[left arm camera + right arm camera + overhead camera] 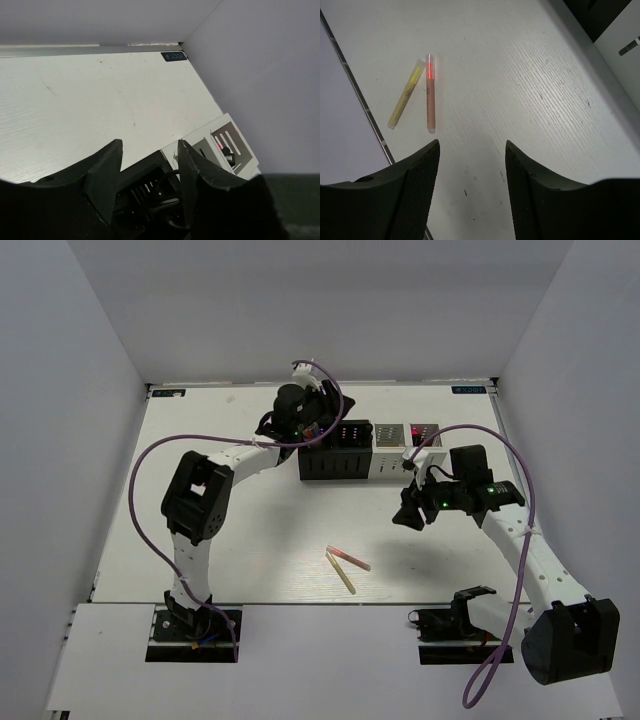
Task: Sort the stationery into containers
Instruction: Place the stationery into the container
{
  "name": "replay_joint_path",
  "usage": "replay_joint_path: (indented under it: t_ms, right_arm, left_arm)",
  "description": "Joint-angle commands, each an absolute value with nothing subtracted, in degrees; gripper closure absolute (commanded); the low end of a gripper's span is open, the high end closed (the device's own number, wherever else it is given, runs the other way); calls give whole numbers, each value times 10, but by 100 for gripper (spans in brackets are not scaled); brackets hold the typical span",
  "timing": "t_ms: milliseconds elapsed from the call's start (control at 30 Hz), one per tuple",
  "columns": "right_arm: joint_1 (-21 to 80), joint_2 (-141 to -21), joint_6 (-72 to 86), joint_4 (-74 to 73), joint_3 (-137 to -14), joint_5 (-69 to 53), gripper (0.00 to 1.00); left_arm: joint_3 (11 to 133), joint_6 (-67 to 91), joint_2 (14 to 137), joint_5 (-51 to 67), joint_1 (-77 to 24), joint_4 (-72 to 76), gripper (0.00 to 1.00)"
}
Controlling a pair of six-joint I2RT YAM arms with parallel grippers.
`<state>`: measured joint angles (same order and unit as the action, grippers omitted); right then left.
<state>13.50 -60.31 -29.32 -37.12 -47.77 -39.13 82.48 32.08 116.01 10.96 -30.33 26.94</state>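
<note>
Well, pink stick (348, 558): flat on the table (250, 540), long axis slanting far-left to near-right.
Tan stick (343, 574): just beside it, angled steeper, far ends meeting in a V.
Right gripper (408, 515): open, empty, right of both sticks, well apart.
Left gripper (310, 430): open, over the black bins (335, 462).

Robotics lab test cell, not a home or office. A flat white tabletop (250, 540) is boxed in by plain white panel walls (60, 390). A white-and-black left robot arm (200, 505) and matching right robot arm (530, 550) are bolted at the near edge, trailing looped purple cables (134, 502).
</note>
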Motion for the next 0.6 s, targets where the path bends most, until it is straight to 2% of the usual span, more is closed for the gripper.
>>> replay_joint_path:
  t_ms: [0, 67, 100, 133, 167, 200, 233, 267, 300, 367, 400, 433, 467, 500, 567]
  right_arm:
    - [133, -598, -294, -367, -474, -395, 42]
    - [132, -597, -290, -364, -474, -395, 45]
    - [131, -596, -289, -365, -472, -397, 72]
    - [131, -597, -282, -360, -471, -400, 94]
    - [133, -599, -276, -356, -468, -402, 100]
    - [135, -604, -280, -356, -468, -409, 100]
    - [135, -606, -283, -362, -468, -422, 100]
    - [138, -615, -284, -359, -465, -434, 100]
    - [141, -628, -286, -358, -467, -443, 100]
    - [152, -649, -287, -359, -469, -437, 100]
    - [172, -656, -294, -361, -472, -432, 97]
    - [184, -666, -294, -366, -479, -413, 92]
    - [213, -690, -294, -367, -484, -378, 87]
    - [243, -699, -290, -365, -488, -364, 78]
    - [294, -727, -273, -353, -496, -294, 71]
  left_arm:
    - [829, 316, 1127, 115, -301, 266, 41]
    - [828, 317, 1106, 120, -301, 265, 43]
    - [831, 312, 1098, 128, -301, 260, 52]
    - [833, 308, 1087, 139, -301, 244, 60]
    - [835, 298, 1076, 146, -303, 211, 70]
    - [840, 285, 1030, 163, -310, 182, 81]
    - [851, 263, 1013, 166, -313, 53, 97]
    - [859, 249, 962, 166, -321, 2, 100]
    - [856, 199, 944, 142, -350, -144, 100]
    - [814, 167, 899, 112, -377, -219, 97]
    - [799, 147, 874, 49, -418, -249, 88]
    - [782, 146, 851, 27, -431, -308, 66]
    - [767, 146, 841, 3, -452, -352, 65]
    - [713, 160, 812, -36, -472, -385, 64]
    - [626, 184, 790, -82, -497, -414, 56]
